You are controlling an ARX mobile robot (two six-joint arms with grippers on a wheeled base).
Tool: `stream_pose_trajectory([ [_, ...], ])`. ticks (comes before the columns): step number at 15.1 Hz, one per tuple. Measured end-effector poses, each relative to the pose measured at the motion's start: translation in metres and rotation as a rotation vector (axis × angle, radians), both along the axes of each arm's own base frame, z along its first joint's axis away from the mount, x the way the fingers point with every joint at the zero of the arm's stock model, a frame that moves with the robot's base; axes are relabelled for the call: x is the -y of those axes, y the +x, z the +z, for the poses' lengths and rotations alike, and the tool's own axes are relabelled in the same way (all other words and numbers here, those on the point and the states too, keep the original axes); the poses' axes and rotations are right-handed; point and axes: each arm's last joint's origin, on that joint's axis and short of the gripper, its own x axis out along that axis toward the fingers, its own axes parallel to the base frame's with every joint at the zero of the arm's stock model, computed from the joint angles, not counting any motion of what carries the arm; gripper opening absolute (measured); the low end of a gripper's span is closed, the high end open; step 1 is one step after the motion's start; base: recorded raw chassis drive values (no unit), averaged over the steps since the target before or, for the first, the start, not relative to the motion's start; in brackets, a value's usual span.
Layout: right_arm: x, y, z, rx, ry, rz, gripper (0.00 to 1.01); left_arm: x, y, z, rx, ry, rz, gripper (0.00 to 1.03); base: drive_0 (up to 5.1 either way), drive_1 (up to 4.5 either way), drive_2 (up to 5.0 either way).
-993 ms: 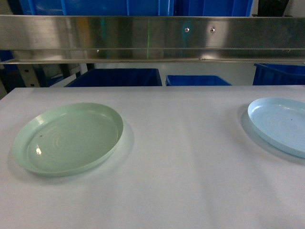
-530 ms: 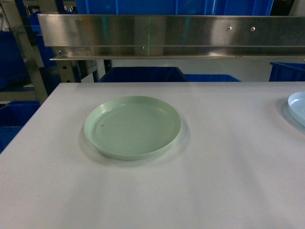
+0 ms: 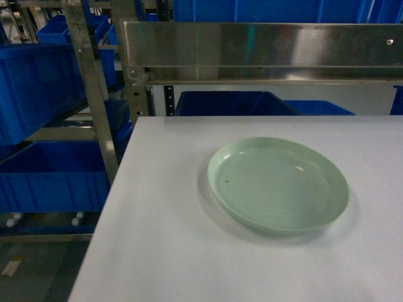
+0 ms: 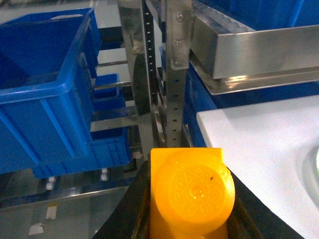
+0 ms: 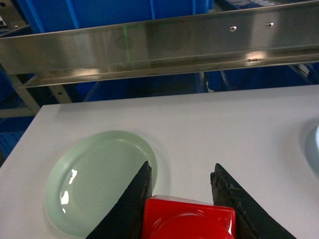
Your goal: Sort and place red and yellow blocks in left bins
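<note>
The yellow block (image 4: 192,191), orange-yellow with a round stud facing the camera, fills the bottom of the left wrist view. My left gripper (image 4: 188,174) is shut on it, beside the table's left corner and facing the blue bins (image 4: 45,94) on the rack. In the right wrist view the red block (image 5: 188,221) sits between the black fingers of my right gripper (image 5: 181,172), which is shut on it above the white table, just right of the green plate (image 5: 99,181). Neither gripper shows in the head view.
The green plate (image 3: 277,182) lies on the white table (image 3: 164,251), whose left edge drops to the floor. Blue bins (image 3: 44,176) sit on a steel rack (image 3: 94,94) to the left. A steel rail (image 3: 264,50) runs along the back. A pale blue plate's edge (image 5: 315,149) shows at right in the right wrist view.
The head view has swung left: the green plate has slid rightward in the picture, the pale blue plate has left it, and the rack with blue bins has come into sight.
</note>
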Motion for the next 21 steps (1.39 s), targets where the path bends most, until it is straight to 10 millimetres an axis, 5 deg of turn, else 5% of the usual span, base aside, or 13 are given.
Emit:
stream_pose_trajectory([
  [4,0.0001,-0.0001,-0.0002,-0.002,0.0,0.0,0.29,-0.0001,0.0001,-0.0001,-0.001,0.0,0.002,0.27,-4.5,4.15,0.4],
  [21,0.0,-0.0001,-0.0003,-0.003,0.0,0.001,0.29,-0.0001,0.0004,-0.0004,-0.003,-0.006,0.004,0.27,-4.5,0.7,4.1],
])
